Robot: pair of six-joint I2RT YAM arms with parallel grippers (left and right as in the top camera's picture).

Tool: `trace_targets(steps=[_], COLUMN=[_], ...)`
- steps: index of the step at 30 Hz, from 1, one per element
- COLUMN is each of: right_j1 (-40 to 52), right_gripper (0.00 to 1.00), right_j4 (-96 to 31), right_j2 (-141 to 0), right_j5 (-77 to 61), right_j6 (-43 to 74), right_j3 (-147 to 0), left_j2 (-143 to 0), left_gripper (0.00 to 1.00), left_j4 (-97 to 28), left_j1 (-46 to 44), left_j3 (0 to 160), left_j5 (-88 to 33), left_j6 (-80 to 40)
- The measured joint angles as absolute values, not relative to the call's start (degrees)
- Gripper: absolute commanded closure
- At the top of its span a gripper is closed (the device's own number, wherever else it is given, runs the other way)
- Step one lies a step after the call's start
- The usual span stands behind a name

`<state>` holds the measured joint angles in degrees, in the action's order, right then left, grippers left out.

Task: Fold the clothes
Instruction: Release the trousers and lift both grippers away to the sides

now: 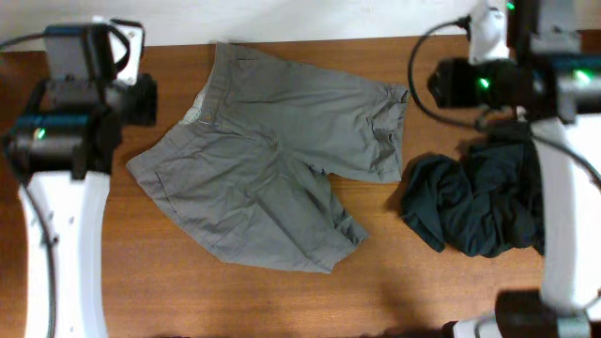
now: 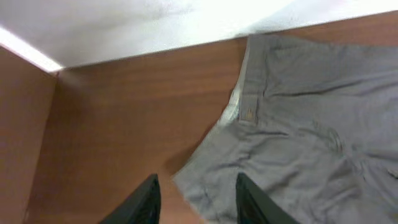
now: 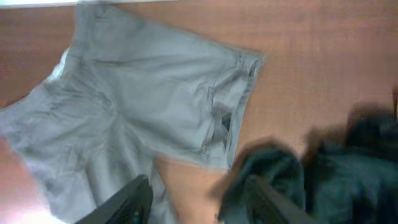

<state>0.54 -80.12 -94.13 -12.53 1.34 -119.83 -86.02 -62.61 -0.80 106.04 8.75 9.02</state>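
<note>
Grey shorts (image 1: 272,164) lie spread out flat on the wooden table, waistband at the far left, legs toward the right and front. They also show in the left wrist view (image 2: 311,124) and the right wrist view (image 3: 143,106). A crumpled dark garment (image 1: 479,202) lies to their right; it also shows in the right wrist view (image 3: 323,174). My left gripper (image 2: 196,199) is open and empty above the shorts' left edge. My right gripper (image 3: 199,199) is open and empty above the gap between the shorts and the dark garment.
The wooden table (image 1: 188,282) ends at a white wall (image 2: 124,25) at the back. The white arm bases stand at the left (image 1: 66,244) and right (image 1: 563,235) edges of the table.
</note>
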Motion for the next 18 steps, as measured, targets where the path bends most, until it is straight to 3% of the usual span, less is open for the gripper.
trace_targets(steps=[5,10,18], right_j1=[3.7,11.0,20.1], right_gripper=[0.37,0.27,0.25], right_j4=[-89.1,-97.0,-92.7], right_j2=[-86.1,-82.2,-83.4], right_j5=[-12.5,-9.8,-7.8], right_j6=[1.8,6.0,12.3], right_j3=[-119.9,-119.9,-107.9], left_j2=[-80.6,-79.1,-83.5], left_gripper=[0.41,0.36,0.31], left_j4=[-67.8,-69.6,-62.6], left_j1=[1.3,6.2,10.1], left_j3=[106.0,105.6,97.4], left_j5=[11.9,13.8,11.4], left_j6=[3.5,-1.5,-2.7])
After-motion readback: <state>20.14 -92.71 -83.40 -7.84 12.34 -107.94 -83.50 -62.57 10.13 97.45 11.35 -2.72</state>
